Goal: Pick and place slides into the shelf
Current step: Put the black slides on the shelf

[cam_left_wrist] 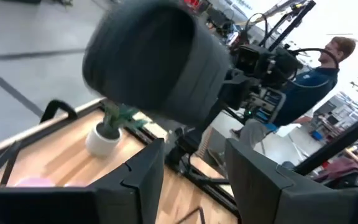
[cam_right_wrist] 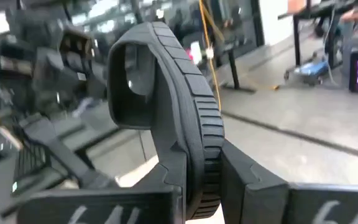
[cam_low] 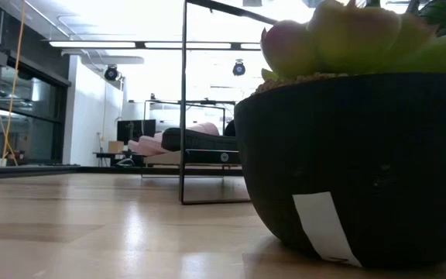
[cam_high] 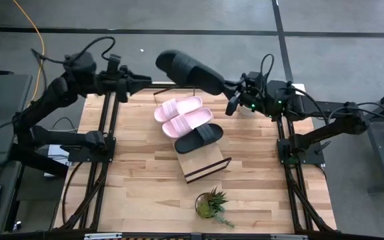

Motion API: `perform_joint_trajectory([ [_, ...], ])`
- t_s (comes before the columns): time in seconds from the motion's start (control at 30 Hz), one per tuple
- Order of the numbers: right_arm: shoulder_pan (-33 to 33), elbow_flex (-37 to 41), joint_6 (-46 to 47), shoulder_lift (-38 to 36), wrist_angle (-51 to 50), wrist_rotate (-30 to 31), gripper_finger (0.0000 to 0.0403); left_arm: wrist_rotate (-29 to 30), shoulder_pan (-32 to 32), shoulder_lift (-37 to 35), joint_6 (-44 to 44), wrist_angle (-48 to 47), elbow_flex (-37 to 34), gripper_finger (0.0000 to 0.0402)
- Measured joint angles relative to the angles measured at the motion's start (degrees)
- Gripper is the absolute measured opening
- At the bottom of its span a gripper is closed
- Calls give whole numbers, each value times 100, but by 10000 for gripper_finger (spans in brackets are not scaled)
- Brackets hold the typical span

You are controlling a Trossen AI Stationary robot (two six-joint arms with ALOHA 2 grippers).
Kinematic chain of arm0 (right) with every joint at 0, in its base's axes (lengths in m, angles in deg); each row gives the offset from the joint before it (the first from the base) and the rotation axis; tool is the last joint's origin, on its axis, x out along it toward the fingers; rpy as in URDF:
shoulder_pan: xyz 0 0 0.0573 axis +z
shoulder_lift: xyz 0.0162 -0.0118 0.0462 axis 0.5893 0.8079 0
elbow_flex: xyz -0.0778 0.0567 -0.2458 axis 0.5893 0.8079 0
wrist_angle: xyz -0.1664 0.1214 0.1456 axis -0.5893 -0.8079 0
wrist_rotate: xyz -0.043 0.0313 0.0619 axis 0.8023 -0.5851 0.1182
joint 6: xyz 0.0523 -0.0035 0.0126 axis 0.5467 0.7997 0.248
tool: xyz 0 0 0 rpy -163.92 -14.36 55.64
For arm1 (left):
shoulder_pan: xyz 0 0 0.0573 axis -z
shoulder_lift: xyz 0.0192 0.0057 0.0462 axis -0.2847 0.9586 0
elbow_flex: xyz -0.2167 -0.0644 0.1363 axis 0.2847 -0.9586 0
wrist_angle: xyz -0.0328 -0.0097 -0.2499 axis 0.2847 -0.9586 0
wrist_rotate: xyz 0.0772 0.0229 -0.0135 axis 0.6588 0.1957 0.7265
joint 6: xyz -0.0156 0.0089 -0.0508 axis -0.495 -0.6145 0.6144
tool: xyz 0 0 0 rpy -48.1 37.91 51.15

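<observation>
My right gripper (cam_high: pixel 231 93) is shut on a black slide (cam_high: pixel 189 70), which it holds in the air over the table's far edge. In the right wrist view the slide (cam_right_wrist: pixel 166 99) rises from between the fingers. My left gripper (cam_high: pixel 141 85) is open beside the slide's strap end and touches nothing. Its wrist view shows the slide (cam_left_wrist: pixel 154 62) above and beyond the open fingers (cam_left_wrist: pixel 194 180). The shelf (cam_high: pixel 202 160) stands mid-table. Two pink slides (cam_high: pixel 182 113) and one black slide (cam_high: pixel 200 137) lie on its slanted board. My right gripper pinches the black slide between its two fingers at the sole end away from the strap (cam_right_wrist: pixel 204 177). The fingers come level from the table's right. The slide is lifted clear and reaches from the fingers toward the table's left, strap end (cam_right_wrist: pixel 132 74) farthest out.
A green plant in a black pot (cam_high: pixel 211 203) stands near the table's near edge and fills the right of the low view (cam_low: pixel 355 155). A small plant in a white pot (cam_left_wrist: pixel 107 134) sits by the right gripper at the far edge. A person (cam_left_wrist: pixel 309 81) is beyond the table.
</observation>
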Motion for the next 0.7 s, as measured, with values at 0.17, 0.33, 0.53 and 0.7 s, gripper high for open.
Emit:
perform_joint_trajectory([
  [0.17,137,0,-468,-12,1038,141,30,825,840,484,-164,690,0,152],
  [0.33,228,0,-853,0,1908,117,30,1054,1211,836,-203,1392,-2,152],
  [0.53,319,4,-859,117,2369,-232,30,1173,1496,1232,-283,2819,2,152],
  [0.7,421,2,-953,282,2932,-301,30,1256,1734,1510,-294,3338,0,152],
])
